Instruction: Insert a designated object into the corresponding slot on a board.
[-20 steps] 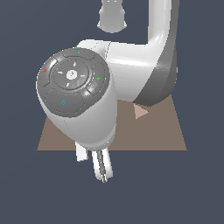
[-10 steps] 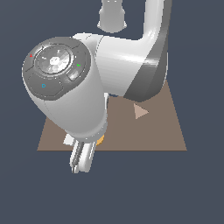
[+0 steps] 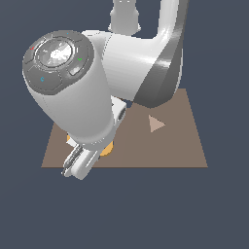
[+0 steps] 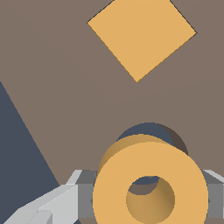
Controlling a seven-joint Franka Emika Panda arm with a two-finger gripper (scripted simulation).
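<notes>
From my wrist feed, the ring (image 4: pixel 150 183) filled the foreground, held between the gripper (image 4: pixel 144 197) fingers (image 4: pixel 52 205), which were clamped on its sides; only grey slivers of them showed past its rim. Just behind it the navy slot (image 4: pixel 151 130) peeked out as a dark crescent, mostly covered, so I could not tell whether the ring touched the board (image 4: pixel 65 87). The orange square (image 4: pixel 141 35) lay beyond, cut off at the frame edge. In the exterior view the arm (image 3: pixel 73 97) blocked much of the board (image 3: pixel 185 146); only an orange sliver (image 3: pixel 107 150) showed by the gripper (image 3: pixel 78 165), with the tan triangle (image 3: pixel 155 123) at its two o'clock.
</notes>
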